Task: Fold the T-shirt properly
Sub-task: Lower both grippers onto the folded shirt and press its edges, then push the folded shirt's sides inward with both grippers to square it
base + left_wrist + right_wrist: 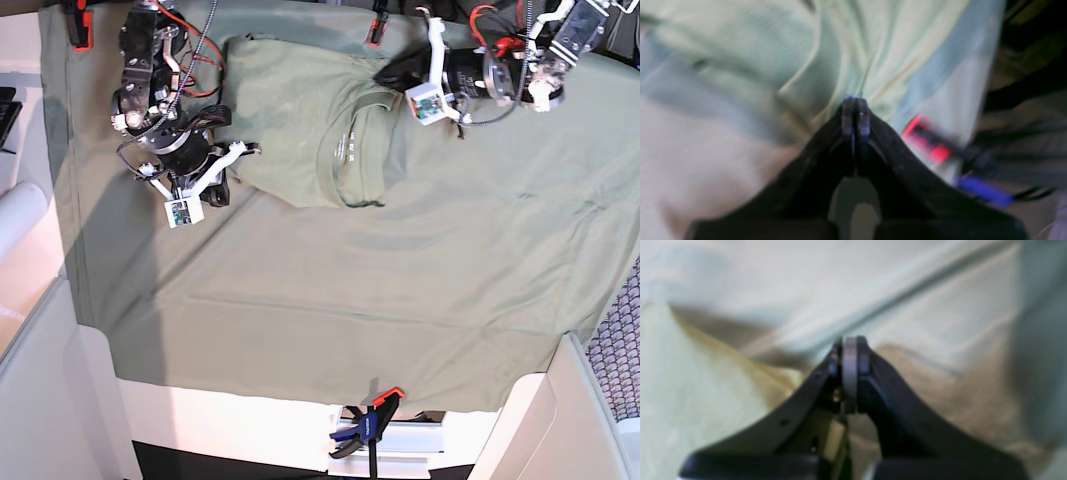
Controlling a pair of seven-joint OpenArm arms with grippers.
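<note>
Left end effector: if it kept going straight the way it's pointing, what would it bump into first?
Probably the T-shirt itself. The left end effector is shut, and pale green cloth bunches right at its tips; the blur hides whether it is pinched.

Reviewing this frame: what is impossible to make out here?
- Left wrist view: blur hides whether the shut left gripper pinches the T-shirt.
- Right wrist view: blur, same doubt for the right gripper.
- Base view: collar print too small; the arms hide the shirt's edges.

The wrinkled sage-green T-shirt (300, 130) lies partly folded at the far table edge, collar showing.
</note>
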